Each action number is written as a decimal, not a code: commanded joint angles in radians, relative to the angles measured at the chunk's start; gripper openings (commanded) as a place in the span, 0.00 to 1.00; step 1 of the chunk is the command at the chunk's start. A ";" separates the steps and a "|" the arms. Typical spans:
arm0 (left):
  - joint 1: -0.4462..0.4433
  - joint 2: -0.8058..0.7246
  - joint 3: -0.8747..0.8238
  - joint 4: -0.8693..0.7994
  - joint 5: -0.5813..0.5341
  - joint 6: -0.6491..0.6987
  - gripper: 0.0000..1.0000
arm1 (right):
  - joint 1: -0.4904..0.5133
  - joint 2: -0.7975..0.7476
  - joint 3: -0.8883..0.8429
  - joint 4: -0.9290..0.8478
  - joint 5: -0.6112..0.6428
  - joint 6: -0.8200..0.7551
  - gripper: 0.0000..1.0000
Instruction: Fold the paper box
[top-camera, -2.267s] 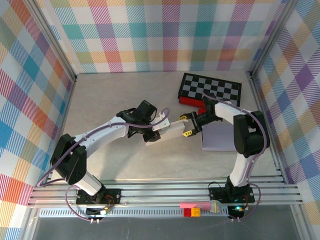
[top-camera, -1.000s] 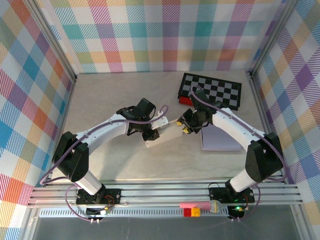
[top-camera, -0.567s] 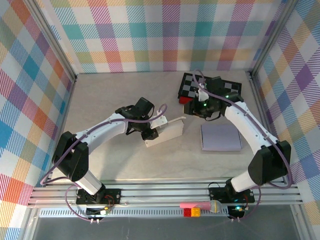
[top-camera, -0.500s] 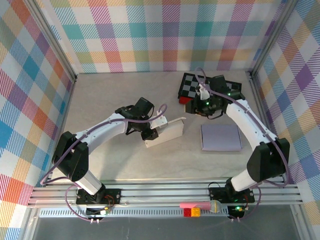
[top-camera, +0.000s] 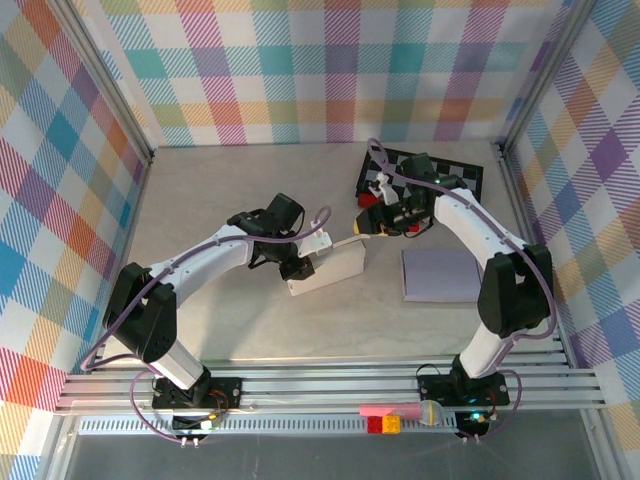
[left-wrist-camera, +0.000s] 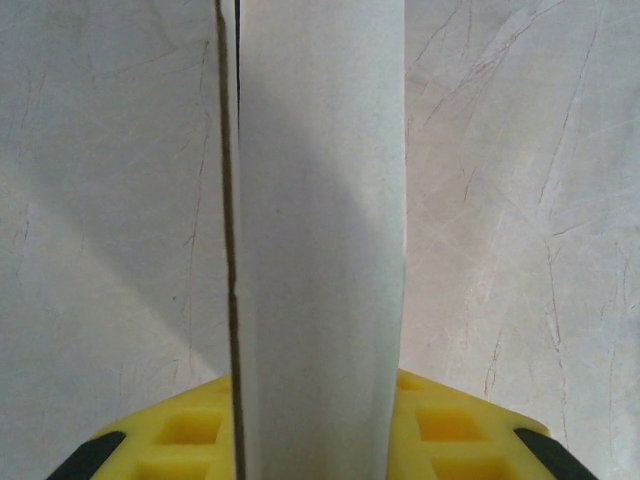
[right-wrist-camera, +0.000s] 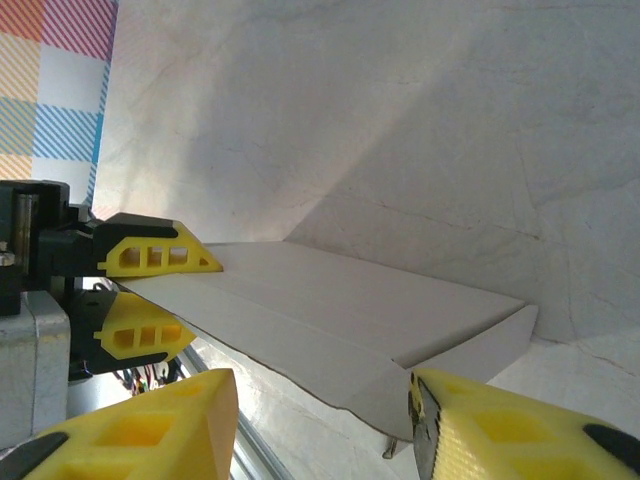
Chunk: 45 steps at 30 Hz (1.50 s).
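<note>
White card, thin and scored, makes up the paper box (top-camera: 332, 266), which is held up on its edge near the middle of the table (top-camera: 220, 190), folded slim, with a flap at its far right corner standing a little proud. It looks very light and stiff only across its panels. At the score lines it should hinge readily, and a hard pinch in mid-panel would likely dent or bow it, so an edge or a spot close to a crease seems the safer place to take hold. Its smooth face may slip between pads unless the grip reaches well onto the panel. The left gripper (top-camera: 300, 264) is clamped on the box's left edge, one yellow finger (right-wrist-camera: 160, 255) on each side of the card, and the left wrist view has the panel running straight out from between the pads. The right gripper (top-camera: 372, 222) hovers just beyond the raised flap with its jaws apart and nothing between them. To the right of the box lies a lavender sheet (top-camera: 442, 275), and behind that a checkerboard (top-camera: 445, 178).
</note>
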 joint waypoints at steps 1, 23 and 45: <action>0.012 -0.016 0.022 -0.035 0.030 0.014 0.21 | 0.012 0.000 0.032 -0.031 -0.030 -0.045 0.46; 0.013 -0.014 0.030 -0.042 0.036 0.009 0.21 | 0.052 -0.031 0.046 -0.110 0.162 -0.071 0.24; 0.013 -0.001 0.040 -0.047 0.044 0.011 0.21 | 0.060 -0.085 -0.005 -0.082 0.241 -0.092 0.31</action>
